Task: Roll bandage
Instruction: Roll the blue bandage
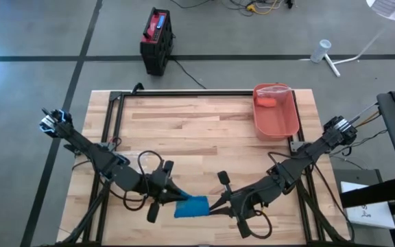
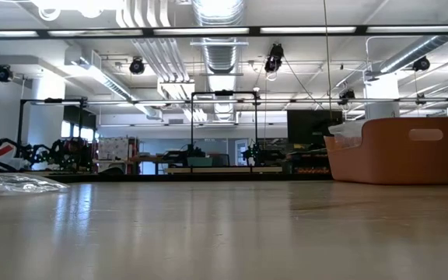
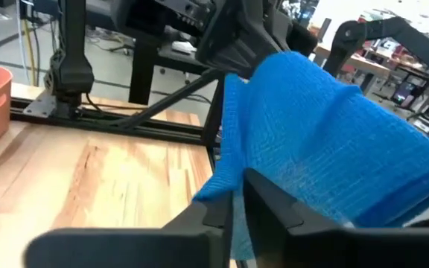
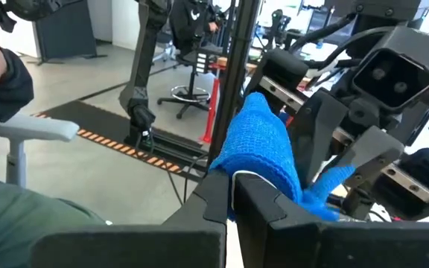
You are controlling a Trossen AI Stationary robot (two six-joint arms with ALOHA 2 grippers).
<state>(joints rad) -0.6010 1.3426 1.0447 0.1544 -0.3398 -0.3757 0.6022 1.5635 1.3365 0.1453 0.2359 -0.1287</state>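
A blue bandage (image 1: 192, 206) hangs between my two grippers near the table's near edge, a short wide band. My left gripper (image 1: 177, 197) is shut on its left end. My right gripper (image 1: 212, 206) is shut on its right end. In the left wrist view the bandage (image 3: 326, 141) spreads out beyond my fingers. In the right wrist view it bunches up (image 4: 263, 149) in front of my fingers. The low view shows neither gripper nor bandage. My left gripper pinches the bandage's left end (image 3: 233, 186) between its two fingers, coming level from the table's left. The cloth fans out wide past the fingertips toward the other arm. My right gripper pinches the bandage's right end (image 4: 253, 177) between its two fingers, coming level from the table's right. The cloth is bunched into a thick hump just past the fingertips.
An orange bin (image 1: 276, 110) with an orange thing inside stands at the table's far right; it also shows in the low view (image 2: 395, 149). A clear plastic wrapper (image 2: 18, 183) lies at the table's left. A person's sleeve and a chair (image 4: 6, 112) show beyond the table.
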